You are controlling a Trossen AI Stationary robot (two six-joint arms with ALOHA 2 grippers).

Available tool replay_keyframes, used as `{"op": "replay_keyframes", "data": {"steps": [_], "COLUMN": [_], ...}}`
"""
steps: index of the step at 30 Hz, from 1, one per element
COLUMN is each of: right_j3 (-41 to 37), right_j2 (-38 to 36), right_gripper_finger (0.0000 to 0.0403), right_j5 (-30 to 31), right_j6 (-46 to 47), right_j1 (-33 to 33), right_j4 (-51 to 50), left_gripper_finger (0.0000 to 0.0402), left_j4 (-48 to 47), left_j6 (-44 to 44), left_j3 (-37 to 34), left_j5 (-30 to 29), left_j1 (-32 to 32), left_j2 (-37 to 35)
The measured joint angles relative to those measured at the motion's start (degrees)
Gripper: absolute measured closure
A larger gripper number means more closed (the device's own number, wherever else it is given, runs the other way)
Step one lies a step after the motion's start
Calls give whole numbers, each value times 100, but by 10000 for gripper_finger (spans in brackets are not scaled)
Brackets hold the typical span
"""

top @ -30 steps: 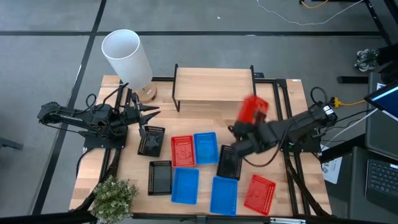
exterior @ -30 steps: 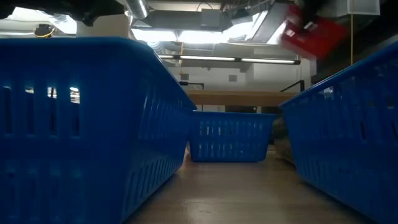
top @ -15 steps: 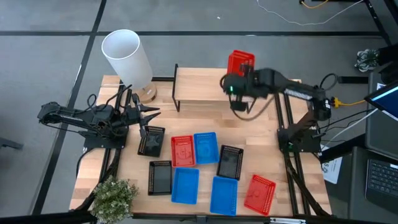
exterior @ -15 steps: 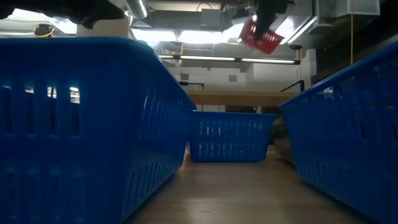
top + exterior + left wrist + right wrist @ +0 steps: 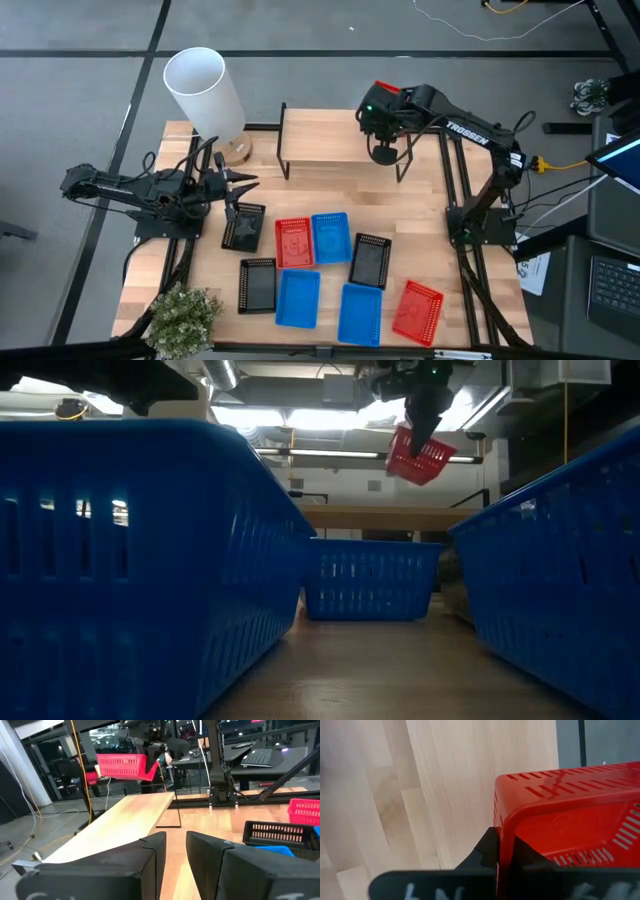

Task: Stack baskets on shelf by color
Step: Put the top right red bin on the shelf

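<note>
My right gripper [image 5: 424, 438] hangs above the right end of the shelf [image 5: 335, 140], shut on a red basket [image 5: 418, 458]. In the high view the arm hides most of that basket [image 5: 386, 91]. My left gripper [image 5: 243, 182] waits at the table's left, pointing level toward the shelf, fingers a little apart with nothing between them. On the table rest several more baskets, bottoms down: black [image 5: 243, 226], red [image 5: 293, 242], blue [image 5: 331, 237], black [image 5: 371, 260], black [image 5: 258, 284], blue [image 5: 298, 298], blue [image 5: 360, 312] and red [image 5: 417, 310]. My right gripper pinches the rim of one end wall [image 5: 501, 836] of the red basket, one finger outside the wall and one inside. The fingers [image 5: 487, 849] slant down from above. The basket hangs clear above the shelf top [image 5: 125, 820], opening up and a little tilted.
A white cylinder [image 5: 205, 92] on a round wooden foot [image 5: 237, 152] stands at the table's far left corner, beside the shelf's left end. A potted plant [image 5: 185, 315] sits at the near left corner. Black frame rails [image 5: 455, 170] run along the table's right side.
My right gripper has swung with the red basket from over the table's right middle toward the far edge and the left, to above the shelf's right end. Its wrist has rolled, turning the basket about. In the last half second the basket has sunk a little.
</note>
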Motion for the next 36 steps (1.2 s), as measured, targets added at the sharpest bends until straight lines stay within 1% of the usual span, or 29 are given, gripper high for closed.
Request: {"op": "replay_keyframes", "data": {"steps": [3,7,11,14,19,23,27,33,36], "right_j3": [0,-1,-2,-19,-490,-1024,-1375,-1508,-1508], "right_j2": [0,26,26,24,26,33,26,20,20], "right_gripper_finger": [403,403,403,403,403,403,403,402,395], "right_j5": [-10,-18,-261,-264,-307,-231,-209,-158,-178], "right_j6": [-10,-150,-350,-102,1,-7,-120,41,70], "right_j1": [54,86,85,87,107,107,89,81,78], "right_j4": [23,42,-4,-204,-291,102,366,472,518], "left_gripper_finger": [332,332,332,332,332,332,332,332,332], "left_j4": [0,2,11,13,19,28,28,28,26], "left_j6": [152,111,-410,-739,-856,-903,-903,-901,-901], "left_j3": [0,0,0,0,0,0,0,0,0], "left_j5": [-17,-19,-19,-12,36,38,38,40,42], "left_j1": [0,0,0,0,-2,-2,-2,-2,-2], "left_j2": [0,0,0,0,0,0,0,0,0]}}
